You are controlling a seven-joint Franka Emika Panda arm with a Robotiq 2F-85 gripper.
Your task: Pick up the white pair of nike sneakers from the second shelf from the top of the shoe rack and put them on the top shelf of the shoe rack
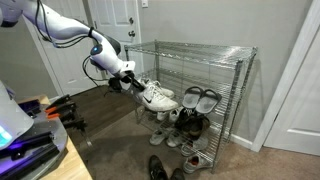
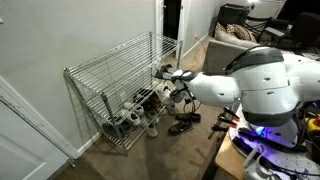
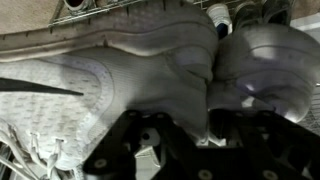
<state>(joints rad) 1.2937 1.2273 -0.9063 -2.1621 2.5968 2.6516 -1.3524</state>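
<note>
The white pair of nike sneakers (image 1: 157, 96) is held in my gripper at the near end of the chrome shoe rack (image 1: 228, 60), sticking out past the corner post. My gripper (image 1: 128, 82) is at their heel end. In the wrist view the sneakers (image 3: 110, 70) fill the frame, a dark swoosh on the left one. The gripper's dark fingers (image 3: 180, 125) are closed on white shoe material between the two heels. The top shelf (image 1: 190, 48) is bare. In an exterior view my arm hides most of the sneakers, and the gripper (image 2: 170, 88) is at the rack's end (image 2: 110, 70).
Grey-and-white slides (image 1: 200, 98) lie on the rack. Several more shoes fill the lower tiers (image 1: 185, 125). Dark shoes lie on the floor in front of the rack (image 1: 157, 166) (image 2: 185, 125). White doors and walls stand behind the rack.
</note>
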